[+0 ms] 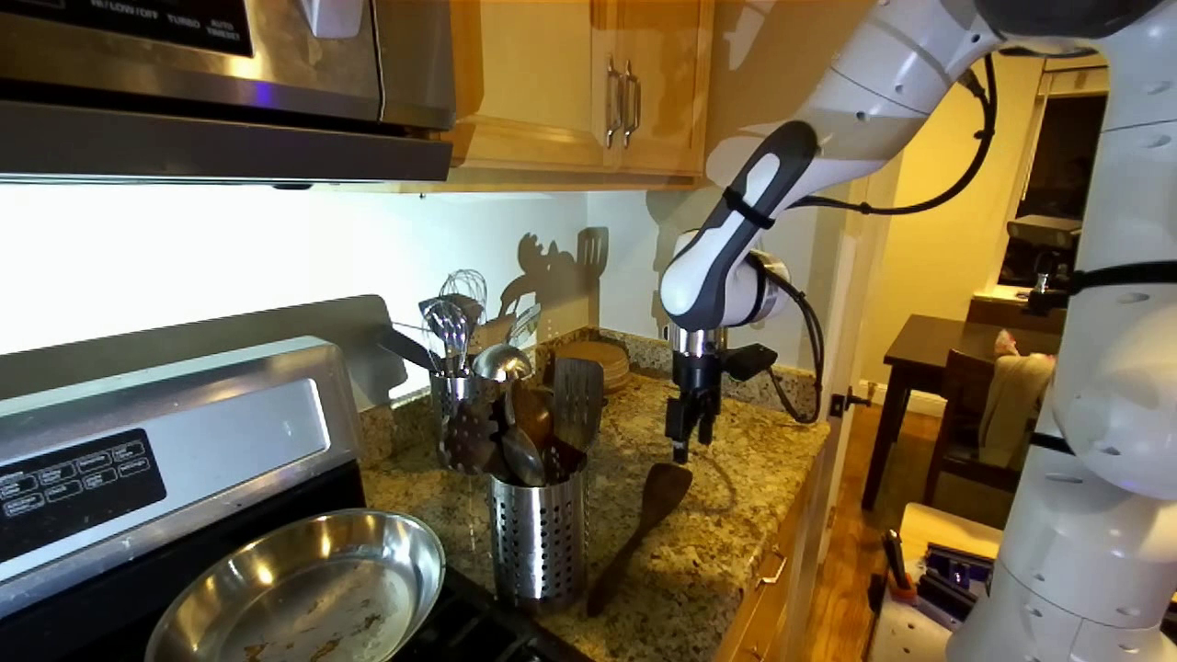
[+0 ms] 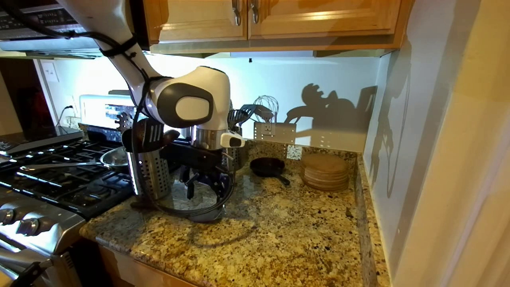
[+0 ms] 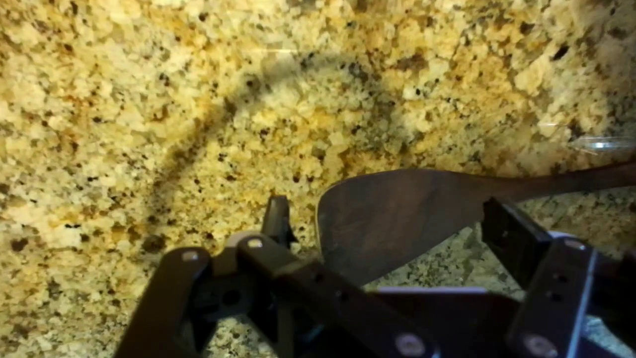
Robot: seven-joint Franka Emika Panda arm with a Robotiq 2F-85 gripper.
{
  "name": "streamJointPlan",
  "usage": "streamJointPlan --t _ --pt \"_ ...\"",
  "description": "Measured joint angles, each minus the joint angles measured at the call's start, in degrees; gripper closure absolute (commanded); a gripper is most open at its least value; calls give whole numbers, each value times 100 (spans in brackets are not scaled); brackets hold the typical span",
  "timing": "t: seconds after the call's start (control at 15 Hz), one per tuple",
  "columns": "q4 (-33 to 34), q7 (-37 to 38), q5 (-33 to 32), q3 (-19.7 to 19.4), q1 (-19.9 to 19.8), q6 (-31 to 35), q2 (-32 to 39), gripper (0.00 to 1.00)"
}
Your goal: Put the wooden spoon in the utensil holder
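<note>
The wooden spoon lies flat on the granite counter; its broad brown head (image 1: 666, 487) and slim handle show in an exterior view, the handle end near the front steel holder. Its head also shows in an exterior view (image 2: 205, 217), partly behind a cable, and in the wrist view (image 3: 397, 219). The utensil holder (image 1: 539, 542), a perforated steel cylinder, stands upright with several utensils in it; it also shows in an exterior view (image 2: 153, 175). My gripper (image 1: 694, 441) is open and empty above the spoon's head; in the wrist view its fingers (image 3: 390, 221) stand apart over the head.
A second steel holder (image 1: 455, 395) with whisks stands behind. A steel frying pan (image 1: 322, 588) sits on the stove. A small black skillet (image 2: 267, 166) and a stack of round wooden boards (image 2: 324, 171) stand at the back. A cable loop (image 2: 179, 211) hangs beside my gripper.
</note>
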Motion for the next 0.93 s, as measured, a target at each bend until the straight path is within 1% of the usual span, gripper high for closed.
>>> streamJointPlan --t 0.2,0.53,0.73,0.93 --pt "119 -860 685 13 -212 118 245 0" --pt "430 -2805 1865 68 -776 51 586 0" --pt "649 -3716 2449 102 -1080 -319 775 0" --pt "878 -4339 2824 103 -1239 -867 981 0"
